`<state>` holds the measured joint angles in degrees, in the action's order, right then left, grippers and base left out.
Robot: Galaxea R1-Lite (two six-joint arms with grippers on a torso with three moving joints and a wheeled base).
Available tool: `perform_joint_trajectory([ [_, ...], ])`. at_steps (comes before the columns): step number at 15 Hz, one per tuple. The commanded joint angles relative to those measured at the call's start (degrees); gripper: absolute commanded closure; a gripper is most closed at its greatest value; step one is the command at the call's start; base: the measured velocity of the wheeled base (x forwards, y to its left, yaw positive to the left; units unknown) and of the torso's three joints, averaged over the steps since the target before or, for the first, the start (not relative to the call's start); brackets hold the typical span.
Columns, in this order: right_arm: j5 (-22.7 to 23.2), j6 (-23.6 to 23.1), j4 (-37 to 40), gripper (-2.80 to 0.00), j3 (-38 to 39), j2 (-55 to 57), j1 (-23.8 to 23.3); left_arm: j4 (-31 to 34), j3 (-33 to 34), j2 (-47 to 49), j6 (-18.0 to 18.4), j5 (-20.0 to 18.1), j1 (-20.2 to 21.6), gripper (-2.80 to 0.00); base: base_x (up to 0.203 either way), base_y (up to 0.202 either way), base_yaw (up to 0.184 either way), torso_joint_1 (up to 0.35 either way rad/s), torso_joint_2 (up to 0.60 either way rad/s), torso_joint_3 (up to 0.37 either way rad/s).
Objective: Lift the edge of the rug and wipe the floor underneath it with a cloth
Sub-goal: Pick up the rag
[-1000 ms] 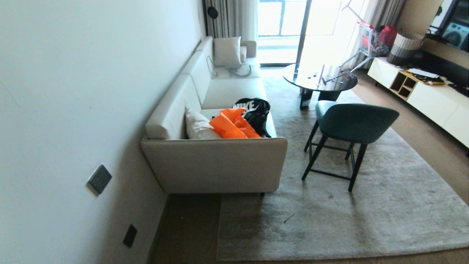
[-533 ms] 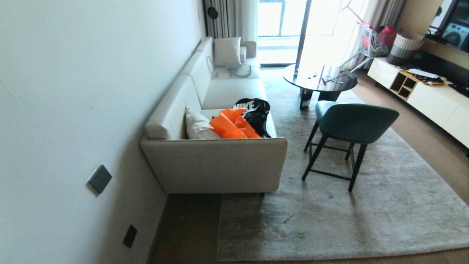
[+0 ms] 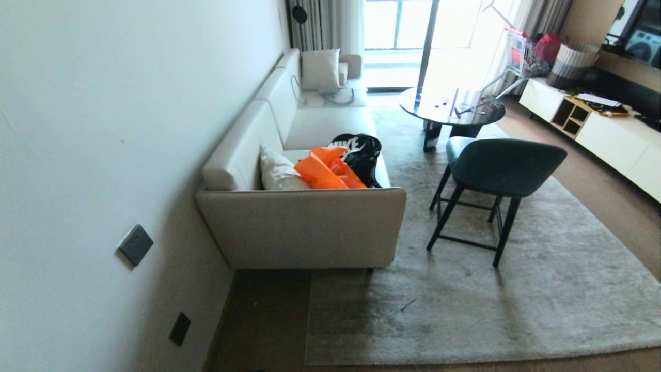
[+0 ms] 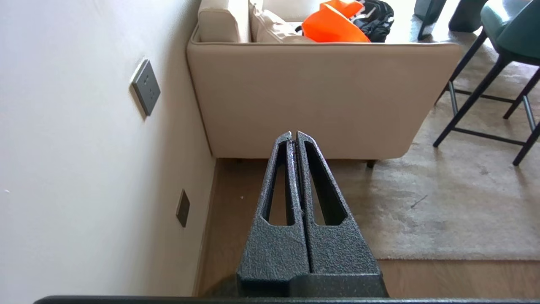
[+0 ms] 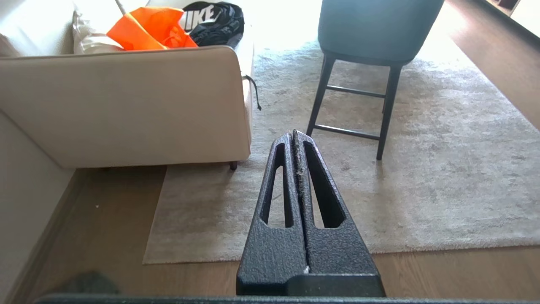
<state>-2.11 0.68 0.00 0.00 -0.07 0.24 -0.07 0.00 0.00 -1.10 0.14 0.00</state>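
The light grey rug (image 3: 490, 299) lies flat on the brown wood floor (image 3: 263, 320), its near hem straight and its left corner (image 5: 146, 261) close to the sofa's end. In the left wrist view my left gripper (image 4: 294, 134) hangs shut and empty above the bare floor (image 4: 236, 202) beside the wall. My right gripper (image 5: 292, 133) is also shut and empty, held above the rug (image 5: 422, 190) near its hem. A dark grey soft lump (image 5: 88, 282) that looks like the cloth lies on the floor by the wall. Neither arm shows in the head view.
A beige sofa (image 3: 304, 227) with orange fabric (image 3: 328, 173) and a black bag (image 3: 361, 152) stands along the wall (image 3: 103, 155), one foot on the rug. A green chair (image 3: 496, 170) and a round dark table (image 3: 452, 108) stand on the rug. A white cabinet (image 3: 609, 139) lines the right side.
The whole head view has slid slightly upward in the picture, so the camera has moved. Nothing in the room has moved.
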Motion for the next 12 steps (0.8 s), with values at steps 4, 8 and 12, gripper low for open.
perform_joint_trajectory([
  [4,-0.01,0.02,0.00,0.00,0.00,0.07,0.02,-0.01,0.00,0.00,-0.05,0.03,0.00,0.00,0.000,0.000,0.000,-0.138,0.32,0.189],
  [8,0.00,0.02,-0.09,0.00,0.00,0.07,0.02,-0.01,0.00,0.00,-0.05,0.03,0.00,0.00,0.000,0.000,0.000,-0.135,0.34,0.199],
  [12,-0.09,0.02,0.00,0.00,0.00,0.07,0.02,-0.01,0.00,0.00,-0.04,0.03,0.00,0.00,0.000,0.000,0.000,-0.134,0.37,0.227],
])
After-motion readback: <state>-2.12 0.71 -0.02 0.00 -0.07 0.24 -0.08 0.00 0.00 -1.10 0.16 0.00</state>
